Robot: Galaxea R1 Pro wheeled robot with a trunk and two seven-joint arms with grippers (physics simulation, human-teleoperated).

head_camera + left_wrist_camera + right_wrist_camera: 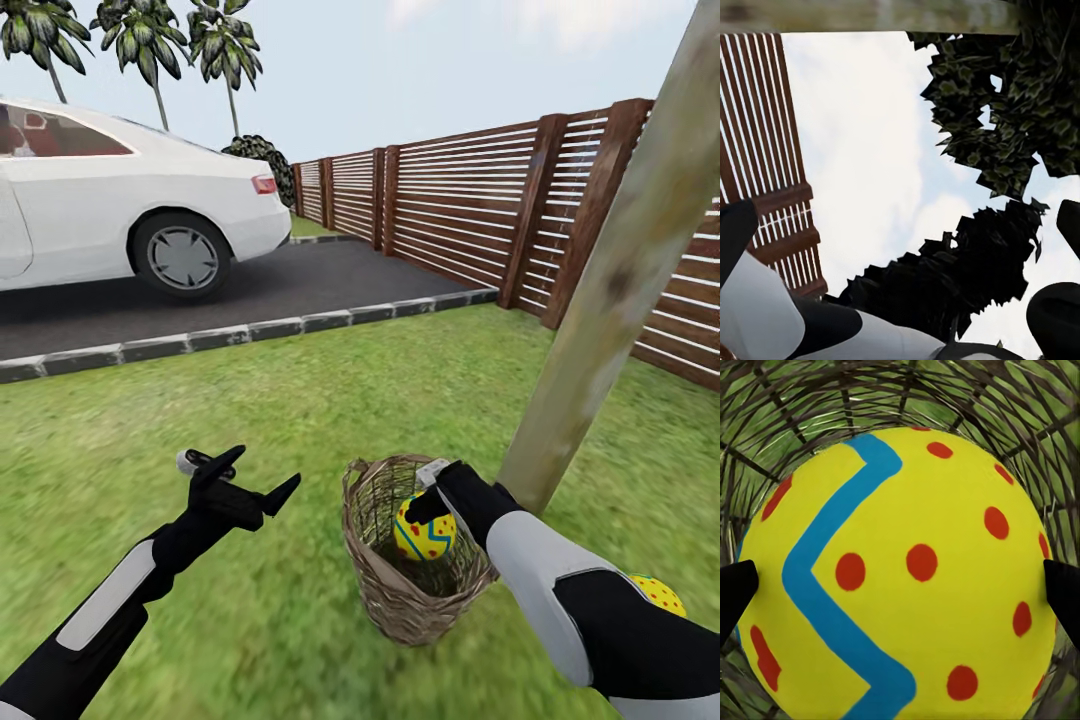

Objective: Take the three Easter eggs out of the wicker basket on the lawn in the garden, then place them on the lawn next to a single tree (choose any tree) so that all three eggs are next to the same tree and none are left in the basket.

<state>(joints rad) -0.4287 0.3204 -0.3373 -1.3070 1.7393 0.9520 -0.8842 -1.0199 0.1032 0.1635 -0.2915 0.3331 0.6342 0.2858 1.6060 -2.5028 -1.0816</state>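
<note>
The wicker basket (pixel 398 600) stands on the lawn (pixel 300 400) right beside the pale tree trunk (pixel 612 300). My right gripper (pixel 432 498) reaches down into it and is shut on a yellow Easter egg (pixel 424 536) with red dots and a blue zigzag. In the right wrist view the egg (pixel 907 577) sits between both black fingertips (pixel 736 594), which press its sides. A second egg (pixel 660 594) lies on the grass near the trunk, partly hidden behind my right forearm. My left gripper (pixel 268 468) hovers open left of the basket, holding nothing.
A grey stone kerb (pixel 250 330) borders the dark driveway (pixel 300 280), where a white car (pixel 120 200) is parked. The brown slatted fence (pixel 470 200) runs along the back and right. Open grass stretches left of the basket. The left wrist view looks up at sky and dark foliage (pixel 1005 105).
</note>
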